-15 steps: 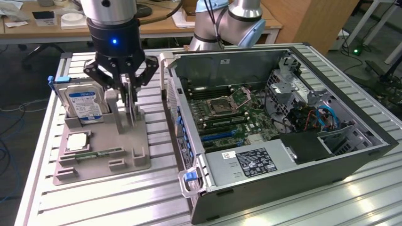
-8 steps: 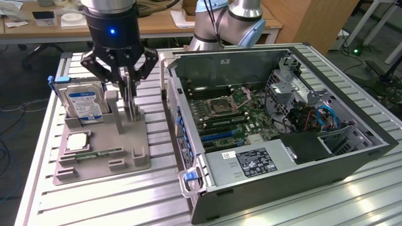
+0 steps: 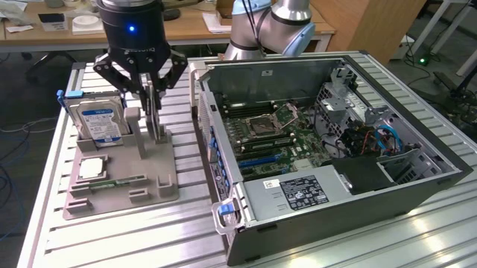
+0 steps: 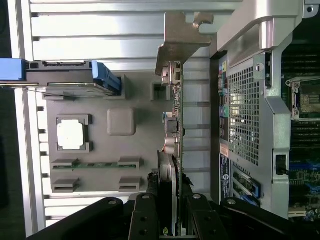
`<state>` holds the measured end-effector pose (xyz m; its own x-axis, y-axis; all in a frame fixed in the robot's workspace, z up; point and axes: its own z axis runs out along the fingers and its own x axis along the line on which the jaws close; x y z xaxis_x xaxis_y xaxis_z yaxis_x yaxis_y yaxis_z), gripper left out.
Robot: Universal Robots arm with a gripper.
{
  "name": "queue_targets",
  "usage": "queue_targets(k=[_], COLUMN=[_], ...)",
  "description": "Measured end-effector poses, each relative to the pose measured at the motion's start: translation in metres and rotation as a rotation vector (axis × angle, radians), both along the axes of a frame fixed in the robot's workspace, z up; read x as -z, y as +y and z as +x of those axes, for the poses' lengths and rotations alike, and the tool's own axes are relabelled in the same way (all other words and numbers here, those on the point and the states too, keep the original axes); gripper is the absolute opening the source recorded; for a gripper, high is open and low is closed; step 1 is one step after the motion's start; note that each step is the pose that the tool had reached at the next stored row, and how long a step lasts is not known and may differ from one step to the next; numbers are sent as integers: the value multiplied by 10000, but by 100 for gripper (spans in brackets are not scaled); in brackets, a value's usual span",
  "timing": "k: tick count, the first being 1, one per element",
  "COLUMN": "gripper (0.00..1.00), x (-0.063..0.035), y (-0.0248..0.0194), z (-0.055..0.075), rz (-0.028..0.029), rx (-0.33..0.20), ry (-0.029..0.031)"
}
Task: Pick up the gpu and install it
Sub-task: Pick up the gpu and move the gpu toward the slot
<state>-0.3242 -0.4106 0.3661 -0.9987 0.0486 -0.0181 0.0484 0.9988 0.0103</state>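
A black robot gripper [image 3: 151,99] reaches straight down over a grey plastic parts holder [image 3: 153,178] that lies on a ribbed aluminium table [image 3: 111,240]. Its fingers are clenched on the top edge of the gpu [image 3: 157,127], a thin flat dark expansion card with a brownish board face. The card stands upright on its long edge at the holder's edge nearest the computer, between short grey posts, most likely so that the narrow edge is presented to the fingers from above. Whether its lower edge has left the holder's slot cannot be told.

In the wrist view the gripper [image 4: 170,222] straddles the gpu [image 4: 174,145], which is seen edge-on as a slim strip studded with small components. At its far end is a silvery bent metal bracket [image 4: 181,32] that juts past the holder's [image 4: 145,130] edge over the table [image 4: 100,30].

On the holder, beside the card and away from the computer, a boxy silver hard drive with a blue-and-white label [image 3: 100,121] stands upright in a blue caddy. A square silver processor chip [image 3: 91,167] sits in a recess nearer the holder's front, with a narrow green memory stick [image 3: 113,182] standing on its long edge just beside it.

Just beside the holder on its other side lies an open dark grey computer case [image 3: 417,184], its motherboard facing up so that parts can be lowered in from above
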Motion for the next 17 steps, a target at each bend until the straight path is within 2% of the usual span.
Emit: queue_targets(k=[6,17], gripper=[27,27], x=[-96,-189], y=[0,0], z=[0,0], rz=[0,0], rx=[0,0], ry=[0,0])
